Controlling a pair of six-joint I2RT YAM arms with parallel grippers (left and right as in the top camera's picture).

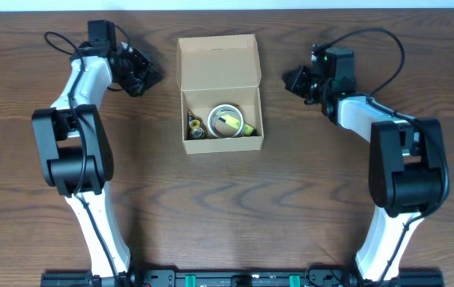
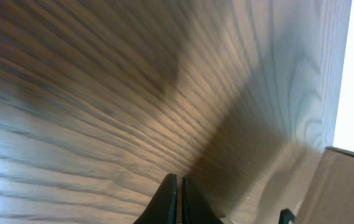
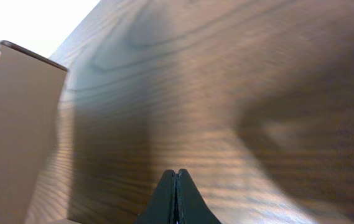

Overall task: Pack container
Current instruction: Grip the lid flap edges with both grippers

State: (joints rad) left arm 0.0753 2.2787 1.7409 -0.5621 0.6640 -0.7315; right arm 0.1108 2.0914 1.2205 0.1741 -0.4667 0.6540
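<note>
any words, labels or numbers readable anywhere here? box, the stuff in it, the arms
No text can be read in any view.
The container: plain cardboard, no print showing on the lid or walls.
The white coiled cable and the yellow item inside it: too small to show any marking.
Both arms: no legible label.

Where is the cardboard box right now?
In the overhead view the container sits open in the middle, between the left end effector and the right end effector, touching neither.
</note>
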